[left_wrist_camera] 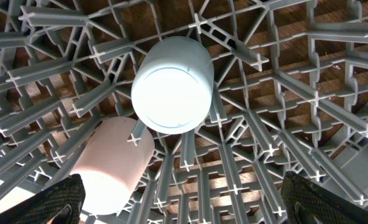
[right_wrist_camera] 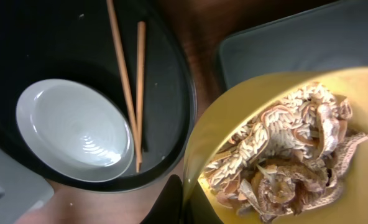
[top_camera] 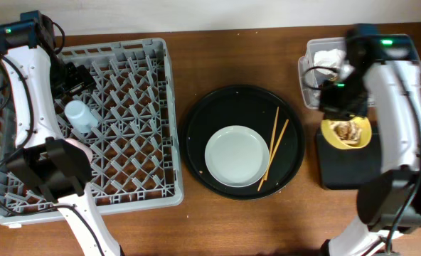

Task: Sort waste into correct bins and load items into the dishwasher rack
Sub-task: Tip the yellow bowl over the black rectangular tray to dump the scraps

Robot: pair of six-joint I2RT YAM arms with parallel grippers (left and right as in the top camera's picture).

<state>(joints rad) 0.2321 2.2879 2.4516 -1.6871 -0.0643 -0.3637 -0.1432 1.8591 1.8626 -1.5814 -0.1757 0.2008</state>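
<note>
The dishwasher rack (top_camera: 136, 124) takes up the whole left end of the table (top_camera: 232, 53), and its near left corner runs right to the frame edge. Only a narrow strip of bare wood separates its right wall from the large round tray (top_camera: 195, 135) in the middle. That tray's right rim comes just beside the flat black tray (top_camera: 345, 174). The clear tub (top_camera: 305, 78) sits at the far right with crumpled napkins (top_camera: 329, 58) inside, just beyond the black tray's far edge. The widest open wood is the band along the far side.

The left gripper (top_camera: 74, 77) hangs over the far left part of the rack, its jaws spread wide. In the wrist view the two fingers (left_wrist_camera: 50, 202) show only at the bottom corners. Between and below them the blue cup (left_wrist_camera: 171, 84) stands mouth-down among the pegs. The pink cup (left_wrist_camera: 112, 165) lies on its side just beside it, nearer the left finger; neither cup is touched.

The right gripper (top_camera: 344, 114) is clamped on the rim of the yellow bowl (top_camera: 347, 133), held over the far end of the black tray. One dark finger (right_wrist_camera: 170, 202) presses the outside of the rim; the other is hidden. Food scraps (right_wrist_camera: 289, 155) are heaped inside the bowl.

The plate (top_camera: 237, 155) lies on the round tray with the chopsticks (top_camera: 273, 146) just right of it, well clear of both grippers.
</note>
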